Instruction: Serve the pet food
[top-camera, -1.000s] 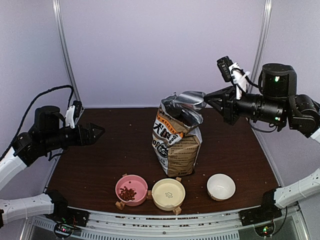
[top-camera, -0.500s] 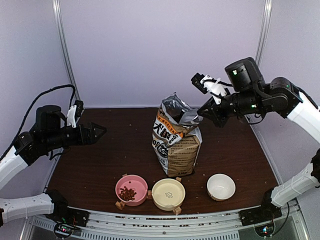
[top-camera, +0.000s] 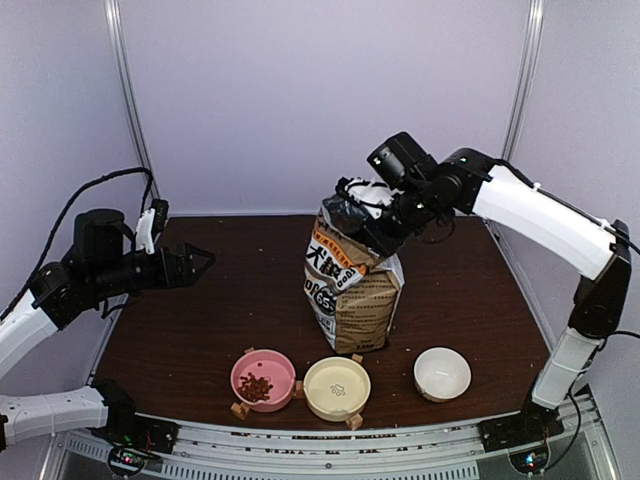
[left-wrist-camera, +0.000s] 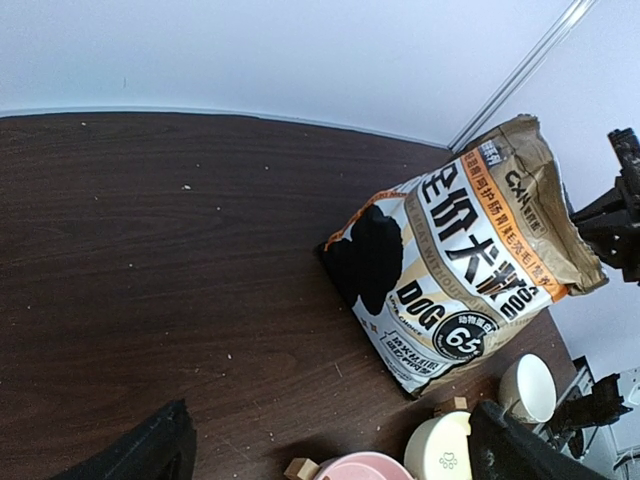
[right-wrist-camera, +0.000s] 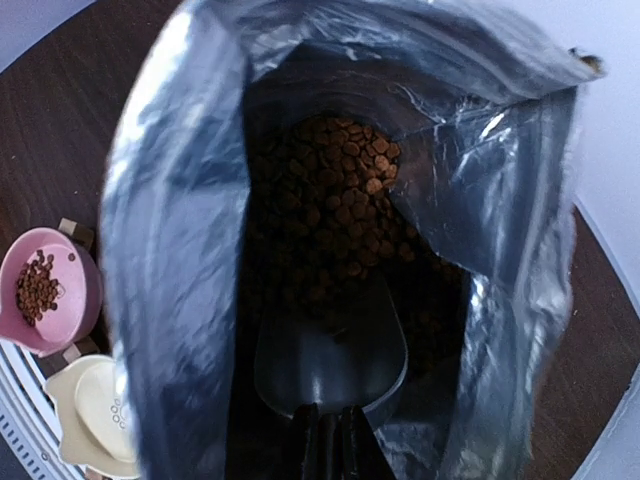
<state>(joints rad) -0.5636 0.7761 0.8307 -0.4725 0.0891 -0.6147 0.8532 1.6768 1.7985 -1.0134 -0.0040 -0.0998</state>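
A scoop is pinched by the right gripper inside the bag, near kibble; the left gripper is held spread.

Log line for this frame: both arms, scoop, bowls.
left fingers open, holding nothing | right fingers shut on scoop | scoop inside bag, near kibble | pink bowl has some | cream bowl, white bowl empty

The top camera looks down from high up behind. The left wrist camera sees the bag well ahead of the left gripper; the right peers closely inside it. All show the pink bowl.
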